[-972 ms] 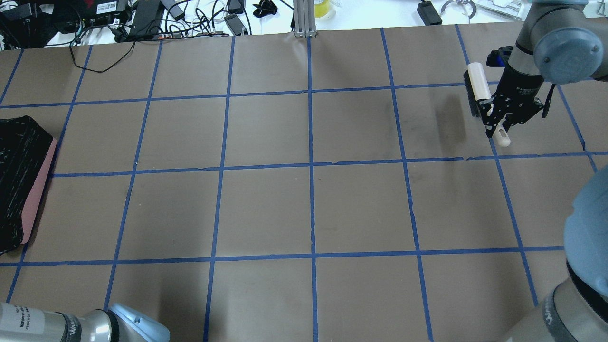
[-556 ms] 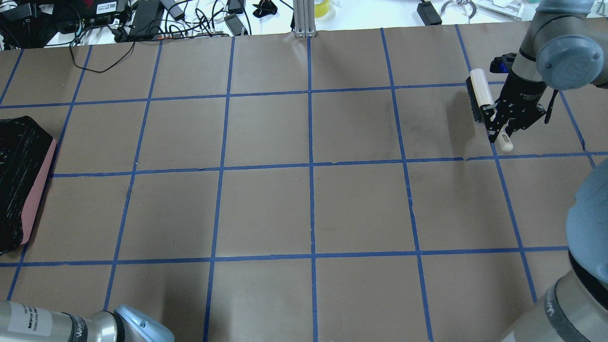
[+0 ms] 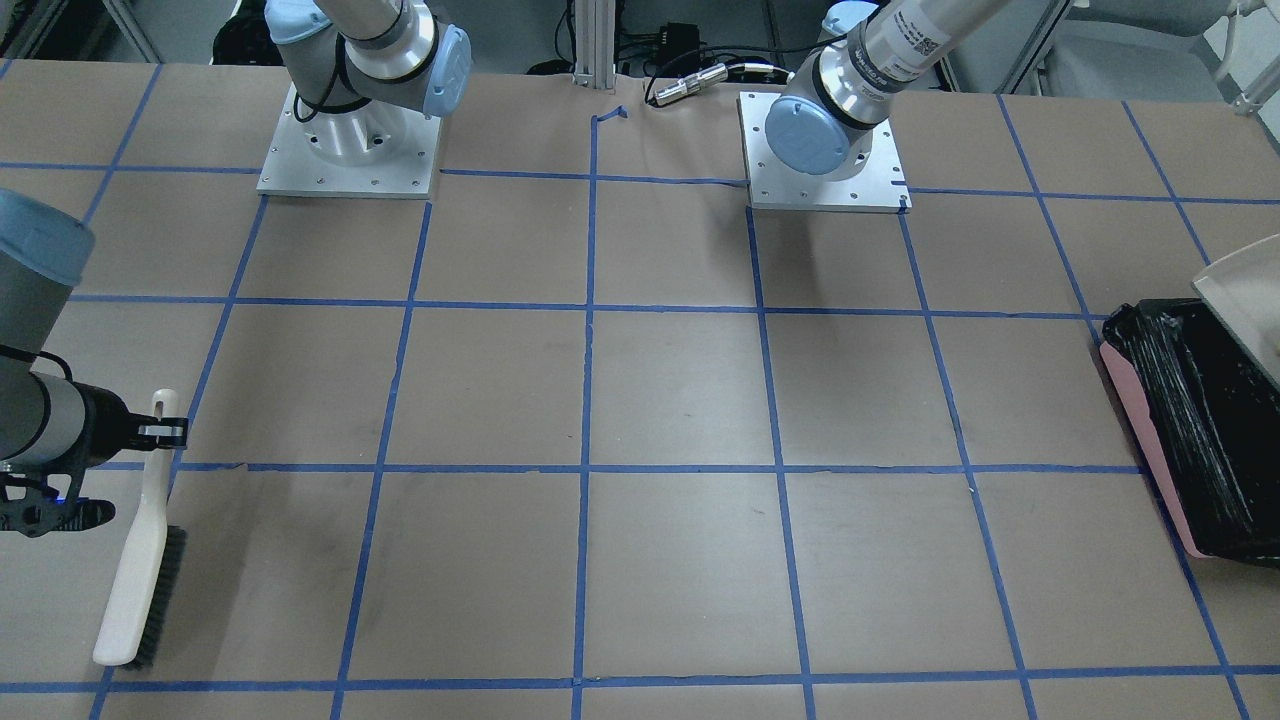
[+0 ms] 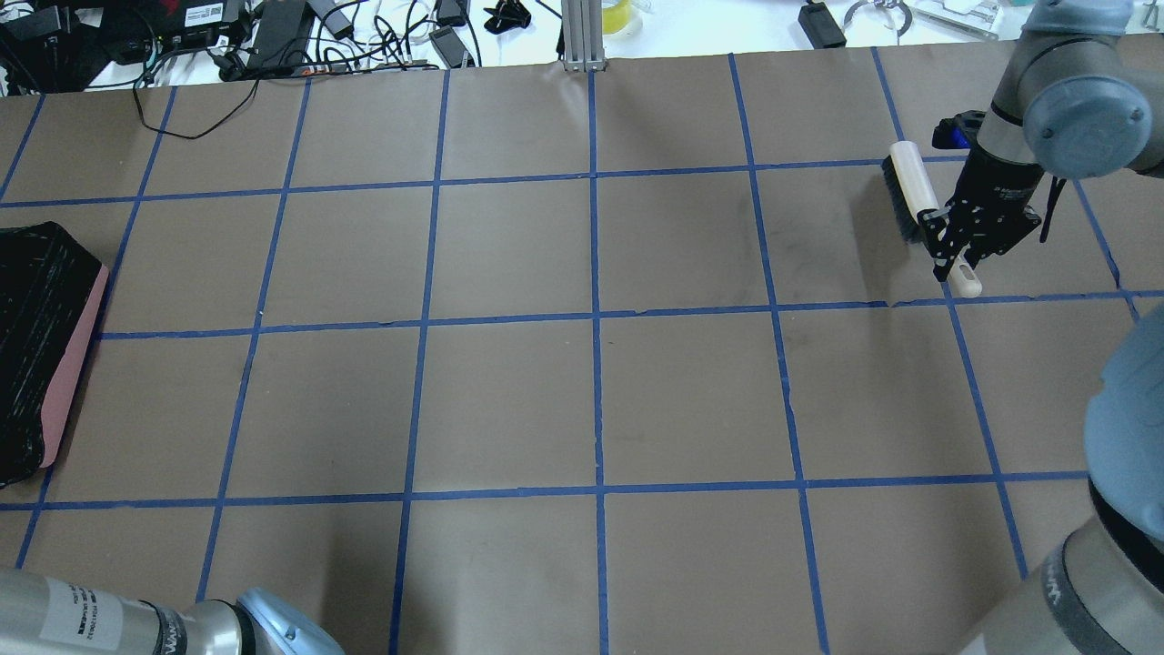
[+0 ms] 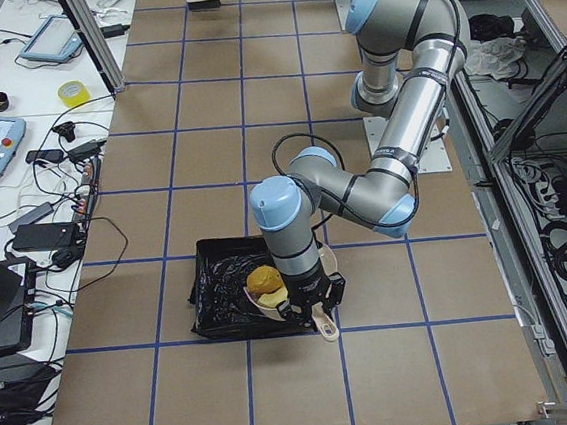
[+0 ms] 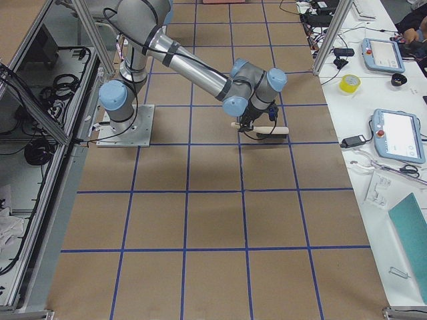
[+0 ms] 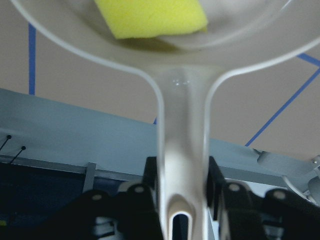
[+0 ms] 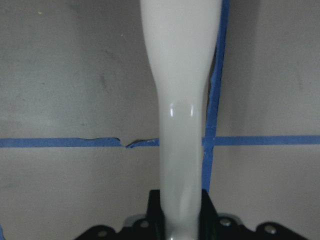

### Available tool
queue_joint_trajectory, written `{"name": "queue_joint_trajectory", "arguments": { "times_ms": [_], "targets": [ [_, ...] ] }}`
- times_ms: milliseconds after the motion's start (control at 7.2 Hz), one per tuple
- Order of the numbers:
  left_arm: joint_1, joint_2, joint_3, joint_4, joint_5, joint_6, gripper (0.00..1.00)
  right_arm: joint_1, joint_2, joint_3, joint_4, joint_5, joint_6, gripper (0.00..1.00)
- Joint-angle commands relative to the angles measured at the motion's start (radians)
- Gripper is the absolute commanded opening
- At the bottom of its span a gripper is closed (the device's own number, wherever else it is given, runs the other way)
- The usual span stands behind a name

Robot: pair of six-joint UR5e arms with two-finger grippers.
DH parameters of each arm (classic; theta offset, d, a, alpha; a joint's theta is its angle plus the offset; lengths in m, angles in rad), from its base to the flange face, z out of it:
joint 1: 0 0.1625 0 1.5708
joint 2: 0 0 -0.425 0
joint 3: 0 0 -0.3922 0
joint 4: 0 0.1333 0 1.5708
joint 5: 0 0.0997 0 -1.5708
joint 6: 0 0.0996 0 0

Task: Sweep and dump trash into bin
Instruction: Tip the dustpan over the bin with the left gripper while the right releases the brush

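Note:
My left gripper (image 7: 182, 200) is shut on the handle of the beige dustpan (image 7: 182, 100), which it holds over the bin (image 5: 217, 299). The pan carries the bright yellow sponge wedge (image 7: 150, 17) and the orange-yellow lump (image 5: 262, 278); the cream crescent is not visible. The bin, pink-sided with a black bag, stands at the table's left end (image 4: 36, 346) and also shows in the front view (image 3: 1200, 430). My right gripper (image 4: 950, 244) is shut on the handle of a white brush (image 4: 912, 182) with black bristles, low over the far right of the table (image 3: 135, 570).
Cables, power bricks and devices (image 4: 273, 36) lie beyond the table's far edge, beside an aluminium post (image 4: 582, 36). The two arm bases (image 3: 345, 150) stand on metal plates at the robot's side. Blue tape lines (image 4: 596, 318) grid the brown table.
My right gripper has shifted slightly with the brush, its handle tip ending a little nearer the robot. The left arm's elbow at the bottom left has edged to the right.

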Motion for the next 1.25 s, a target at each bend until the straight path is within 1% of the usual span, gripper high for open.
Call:
{"name": "queue_joint_trajectory", "arguments": {
  "times_ms": [0, 139, 278, 417, 694, 972, 1111],
  "targets": [
    [-0.086, 0.008, -0.024, 0.140, 0.095, 0.098, 0.00, 0.000, 0.009, 0.000, -0.002, -0.003, 0.003, 0.00],
    [-0.089, 0.009, -0.027, 0.150, 0.095, 0.112, 0.00, -0.002, 0.018, 0.000, -0.002, -0.003, 0.011, 0.02],
    [-0.091, 0.009, -0.023, 0.155, 0.092, 0.174, 0.00, -0.002, 0.021, 0.000, -0.037, 0.000, 0.014, 0.41],
    [-0.094, 0.012, -0.026, 0.166, 0.092, 0.178, 0.00, -0.002, 0.024, 0.000, -0.092, -0.003, 0.017, 0.99],
    [-0.097, 0.014, -0.024, 0.195, 0.091, 0.189, 0.00, -0.002, 0.018, -0.004, -0.102, -0.003, 0.016, 1.00],
    [-0.161, 0.041, -0.036, 0.280, 0.100, 0.190, 0.00, -0.002, 0.000, -0.012, -0.087, -0.004, 0.019, 1.00],
    [-0.177, 0.060, -0.047, 0.281, 0.123, 0.187, 0.00, -0.002, -0.009, -0.013, -0.078, -0.006, 0.028, 1.00]
  ]
}}
